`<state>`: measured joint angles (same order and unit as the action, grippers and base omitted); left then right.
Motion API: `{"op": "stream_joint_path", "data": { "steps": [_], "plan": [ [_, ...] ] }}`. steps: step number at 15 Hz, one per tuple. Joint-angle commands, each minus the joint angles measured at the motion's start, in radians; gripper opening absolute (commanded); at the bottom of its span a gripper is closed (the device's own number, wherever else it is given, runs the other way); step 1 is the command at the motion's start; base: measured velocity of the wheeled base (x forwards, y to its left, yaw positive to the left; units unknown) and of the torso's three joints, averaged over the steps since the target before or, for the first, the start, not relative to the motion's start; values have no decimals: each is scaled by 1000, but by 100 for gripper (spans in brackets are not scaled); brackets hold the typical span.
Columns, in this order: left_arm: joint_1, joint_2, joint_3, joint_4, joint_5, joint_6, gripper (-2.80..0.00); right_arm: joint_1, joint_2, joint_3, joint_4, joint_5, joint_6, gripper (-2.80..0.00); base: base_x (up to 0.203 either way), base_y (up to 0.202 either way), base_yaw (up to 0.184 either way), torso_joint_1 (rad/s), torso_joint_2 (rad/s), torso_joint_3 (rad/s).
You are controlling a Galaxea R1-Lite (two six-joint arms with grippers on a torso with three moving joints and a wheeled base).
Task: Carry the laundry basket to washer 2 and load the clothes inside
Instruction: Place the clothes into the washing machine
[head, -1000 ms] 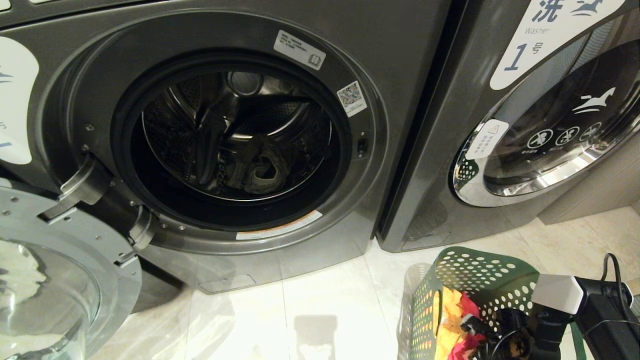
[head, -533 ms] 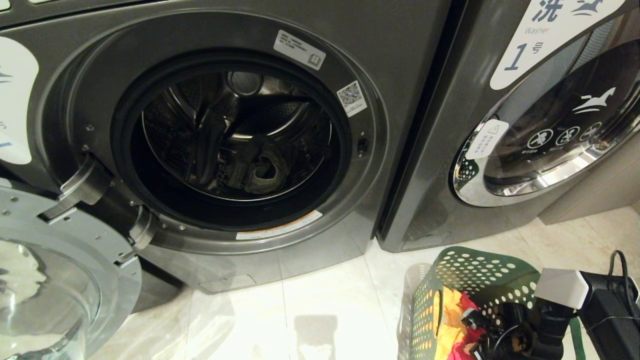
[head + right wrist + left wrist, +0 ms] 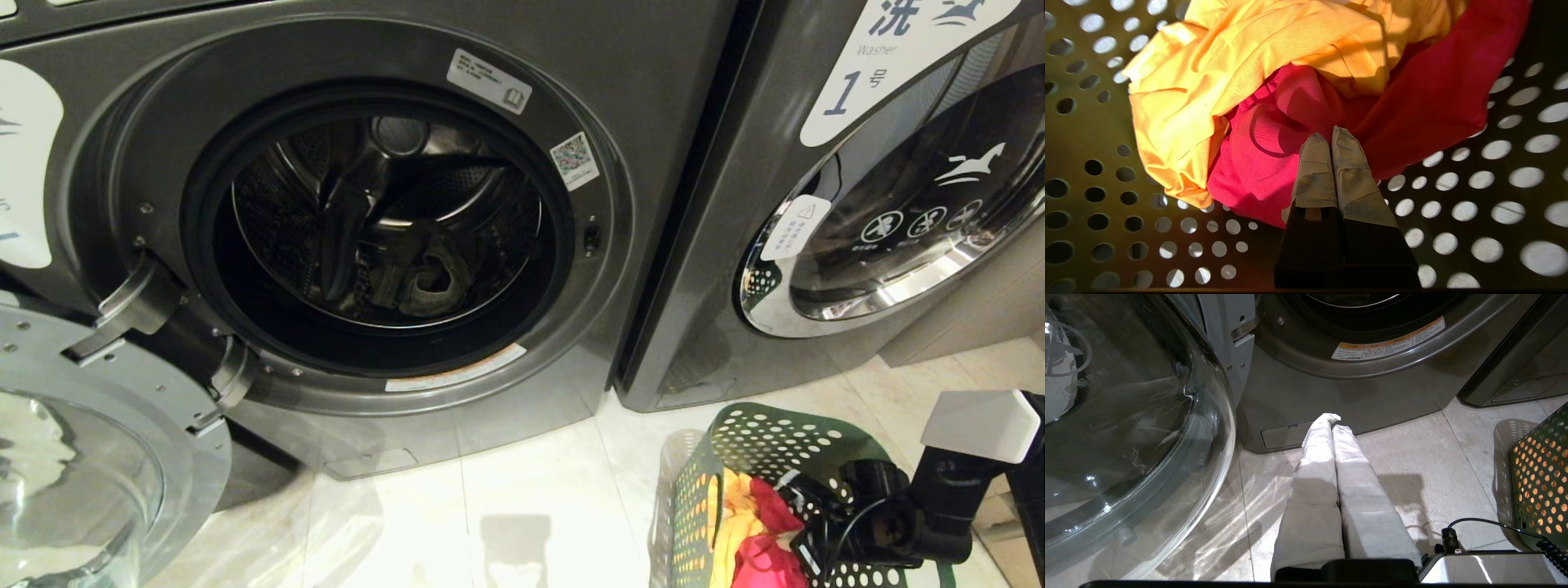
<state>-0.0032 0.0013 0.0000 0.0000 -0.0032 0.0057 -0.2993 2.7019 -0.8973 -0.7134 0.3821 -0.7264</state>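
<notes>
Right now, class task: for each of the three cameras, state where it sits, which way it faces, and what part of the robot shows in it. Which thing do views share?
Head view: high on the robot, facing forward and down at the open washer, the washer marked 1 and the laundry basket; the right arm shows.
Left wrist view: low, facing the floor before the open washer; the shut left gripper shows.
Right wrist view: inside the basket, facing the yellow cloth and red cloth; the shut right gripper shows.
All three views show the basket.

Before me, pale beige stone-look floor tiles (image 3: 531,506) with thin grout lines, glossy under warm overhead light. To my right, a closed dark grey front-load washer labelled 1 (image 3: 735,245).
</notes>
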Motion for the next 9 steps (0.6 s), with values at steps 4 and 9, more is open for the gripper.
{"op": "stream_joint_path", "data": {
  "steps": [4,9],
  "plan": [
    [0,0,0,0,0,0,-280,0,-130,59,-12,3,-4,-280,0,0,0,0,0,0],
    [0,0,0,0,0,0,-280,17,-157,45,-74,47,16,-280,0,0,0,0,0,0]
  ]
}}
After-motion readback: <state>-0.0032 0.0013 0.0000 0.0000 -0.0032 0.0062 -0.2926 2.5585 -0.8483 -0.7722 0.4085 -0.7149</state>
